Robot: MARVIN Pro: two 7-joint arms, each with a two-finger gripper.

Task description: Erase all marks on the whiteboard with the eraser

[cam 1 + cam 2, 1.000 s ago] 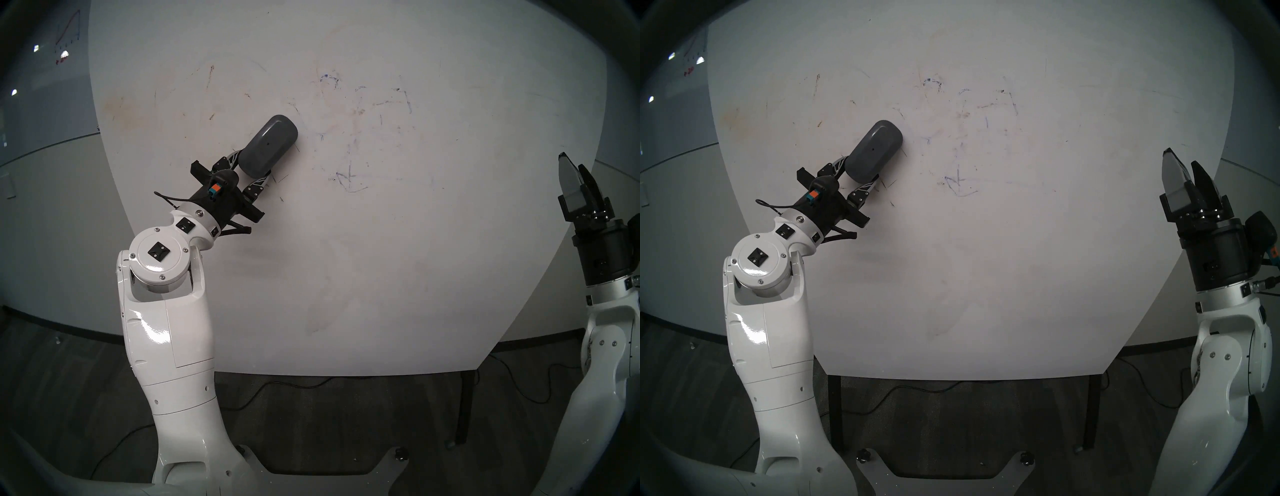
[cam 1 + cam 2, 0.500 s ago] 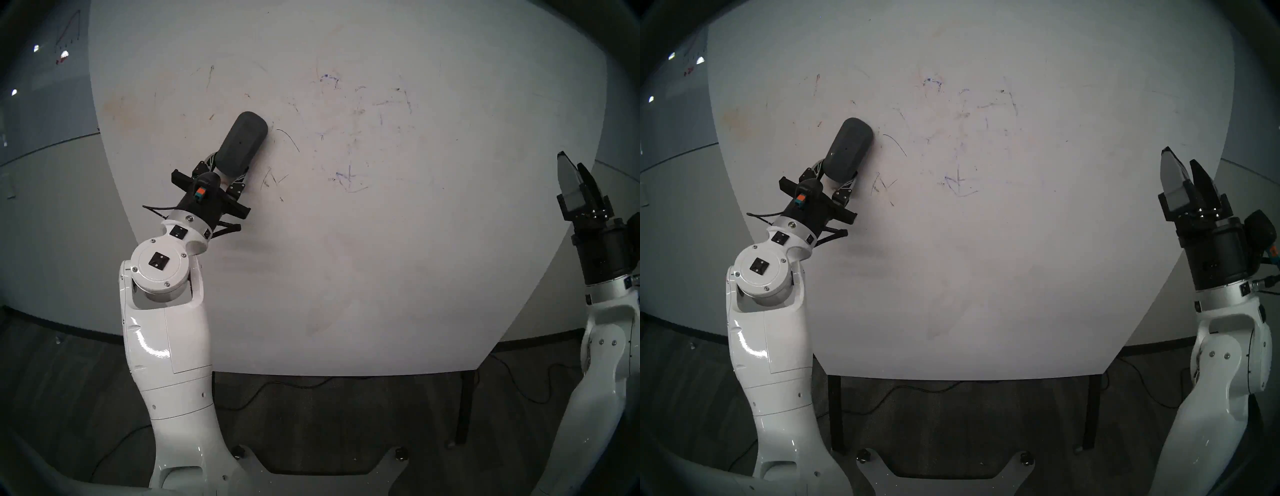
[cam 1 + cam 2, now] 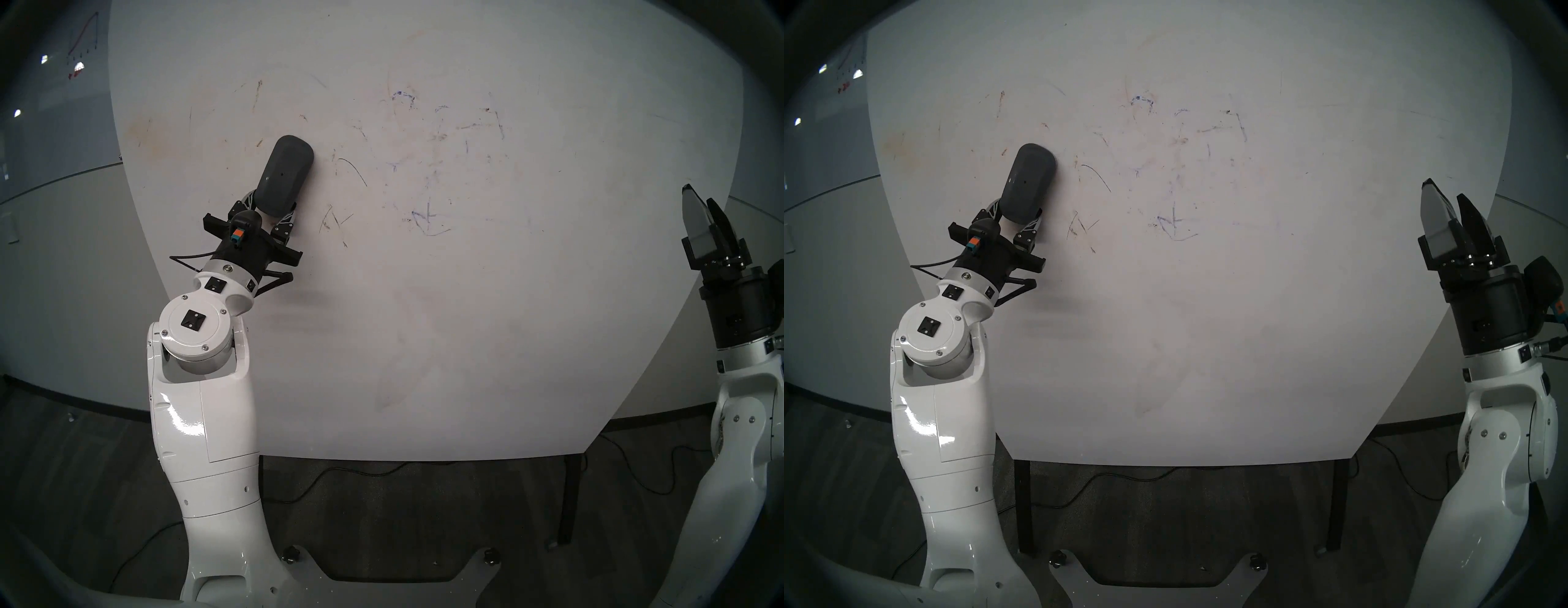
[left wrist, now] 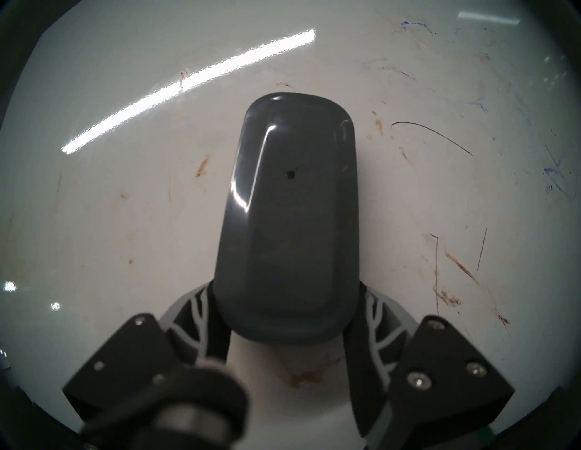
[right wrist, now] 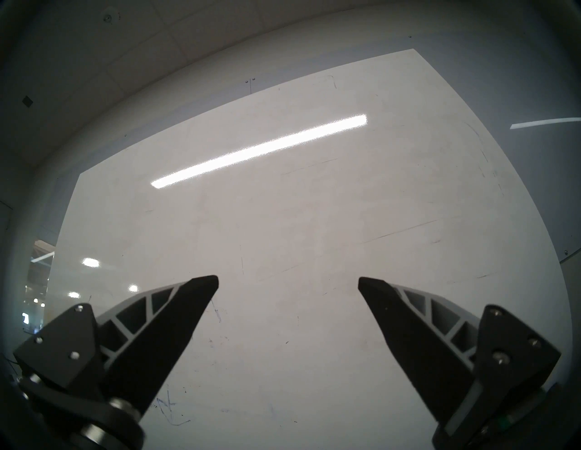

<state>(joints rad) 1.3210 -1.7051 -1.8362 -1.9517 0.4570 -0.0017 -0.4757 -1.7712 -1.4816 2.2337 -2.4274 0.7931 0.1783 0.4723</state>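
The left gripper (image 3: 275,214) is clamped on the near end of the dark grey eraser (image 3: 285,175), one finger on each long side, the block reaching out past the fingertips with its face against the whiteboard (image 3: 466,339). The right gripper (image 5: 287,282) stands with its fingers spread wide and nothing between them, well off to the right of the work.

The blue marks (image 3: 426,220) that remain, a crossed scribble with a faint curved stroke under it and fainter scraps higher up, lie well to the right of the left fingers, beyond a thin black arc (image 3: 354,170) and a patch of brown scratches (image 3: 333,220). To wipe well, I judge the eraser should be kept flat, pressed evenly, and swept rightward in overlapping passes, with the grip firm so the block does not pivot between the pads.

The left wrist view shows what the head views cannot: how the fingers (image 4: 375,317) pinch the eraser's end, and the brown stains close around it. The head views alone show the whole spread of blue remnants. The right wrist view catches a few of them low beside its left finger.
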